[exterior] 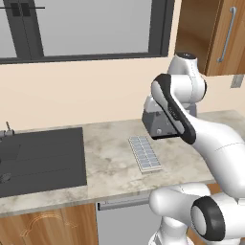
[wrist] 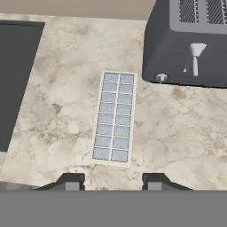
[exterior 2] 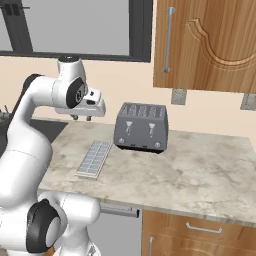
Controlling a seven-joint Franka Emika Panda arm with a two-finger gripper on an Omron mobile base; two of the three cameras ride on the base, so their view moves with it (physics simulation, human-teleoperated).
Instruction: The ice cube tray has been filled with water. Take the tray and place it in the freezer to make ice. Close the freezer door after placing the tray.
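Here, the tray (wrist: 114,118) is seen lying flat on the marble counter (wrist: 177,133), between the dark sink (exterior: 43,158) and the grey toaster (exterior 2: 141,127), just beside the latter. The gripper (wrist: 114,182) is held above the tray, clear of it, with its fingers (wrist: 72,182) set apart and nothing grasped.

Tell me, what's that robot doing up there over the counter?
The robot's gripper hangs above the marble counter, looking down at the ice cube tray. The tray lies flat, with nothing touching it, between the dark sink and the grey toaster. The gripper's fingers stand apart with nothing between them, so nothing has been picked up yet. It seems to be getting ready to reach down for the tray.
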